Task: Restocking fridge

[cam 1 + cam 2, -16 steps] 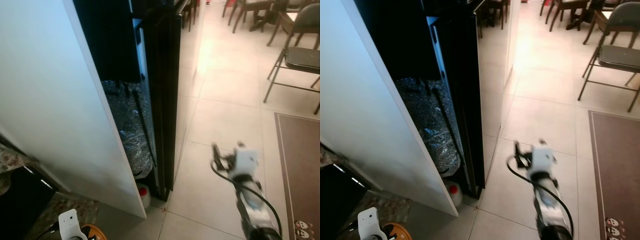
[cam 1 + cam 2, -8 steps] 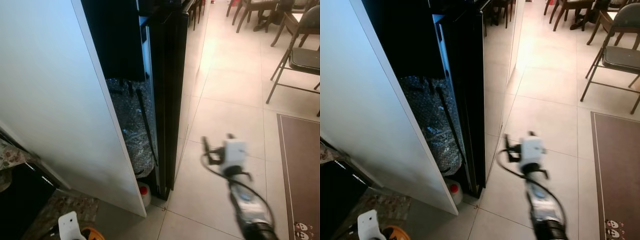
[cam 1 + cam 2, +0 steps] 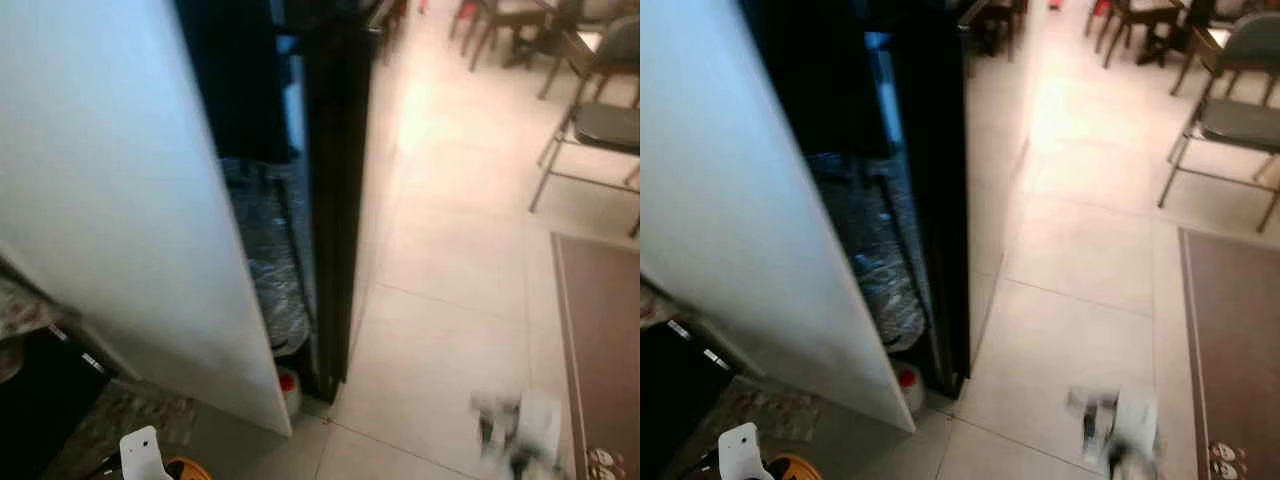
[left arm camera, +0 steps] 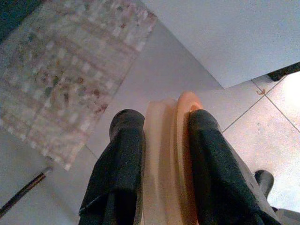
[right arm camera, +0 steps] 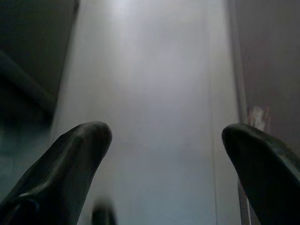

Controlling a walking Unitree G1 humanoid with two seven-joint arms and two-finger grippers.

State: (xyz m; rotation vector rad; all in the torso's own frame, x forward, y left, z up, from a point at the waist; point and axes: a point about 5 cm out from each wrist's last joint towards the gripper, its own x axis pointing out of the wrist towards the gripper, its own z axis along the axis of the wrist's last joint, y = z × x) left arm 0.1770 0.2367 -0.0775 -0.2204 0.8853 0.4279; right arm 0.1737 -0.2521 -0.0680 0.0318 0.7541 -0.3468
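Item: orange round object (image 4: 171, 159), kind not clear to me, clamped between my left gripper's (image 4: 166, 154) two black fingers, low above the floor tiles (image 4: 159, 75) near the patterned mat (image 4: 61, 70). Right gripper (image 5: 161, 154): fingers wide apart, holding nothing, low and blurred over the tiled floor. Fridge (image 3: 335, 200) stands ahead, white panel standing nearby.
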